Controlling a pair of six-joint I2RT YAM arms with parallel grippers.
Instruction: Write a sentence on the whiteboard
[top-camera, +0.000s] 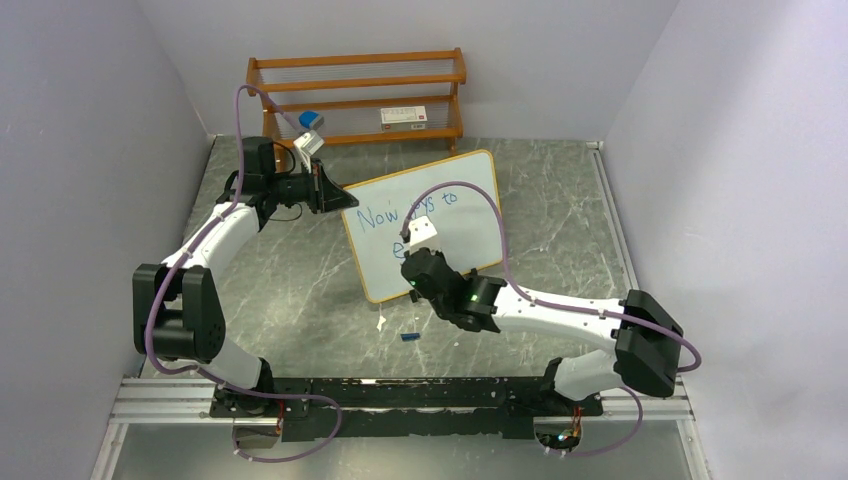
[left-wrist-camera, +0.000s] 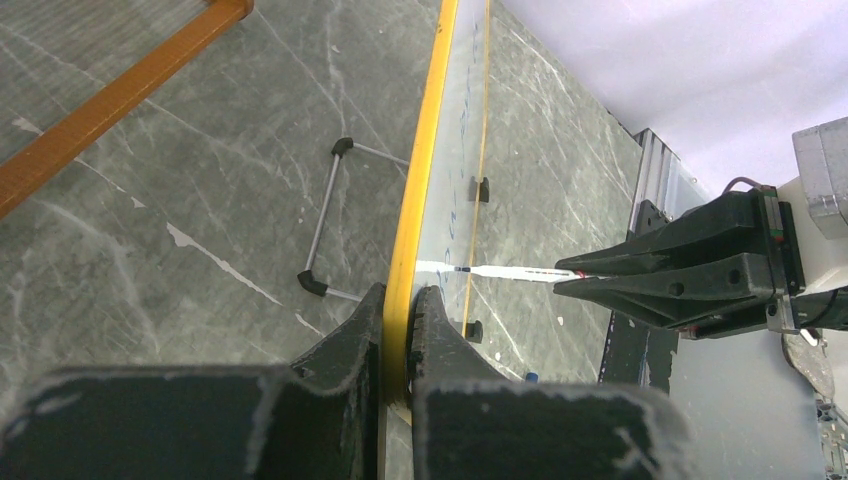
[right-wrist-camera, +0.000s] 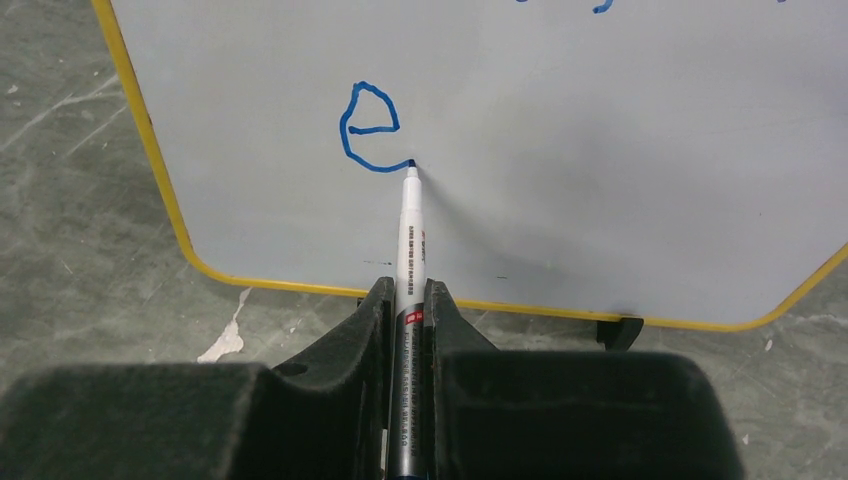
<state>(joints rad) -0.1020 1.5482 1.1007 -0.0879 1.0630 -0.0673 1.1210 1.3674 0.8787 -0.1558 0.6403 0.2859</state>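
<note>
The whiteboard (top-camera: 470, 195) stands tilted on the table, white with an orange-yellow frame. Its top row of the sentence (top-camera: 405, 212) reads roughly "Now try to" in blue. In the right wrist view the board (right-wrist-camera: 600, 150) shows a single blue "e" (right-wrist-camera: 368, 128) in the second row. My right gripper (right-wrist-camera: 408, 290) is shut on a white marker (right-wrist-camera: 411, 230), whose blue tip touches the end of the "e". My left gripper (left-wrist-camera: 400, 295) is shut on the board's frame edge (left-wrist-camera: 425, 150), seen edge-on. In the top view it (top-camera: 335, 195) is at the board's upper left corner.
A brown wooden shelf rack (top-camera: 360, 95) stands at the back wall with a white box (top-camera: 405, 115) and a blue-white item (top-camera: 310, 120). A small blue cap (top-camera: 408, 337) lies on the table below the board. The board's wire stand (left-wrist-camera: 330, 215) sits behind it.
</note>
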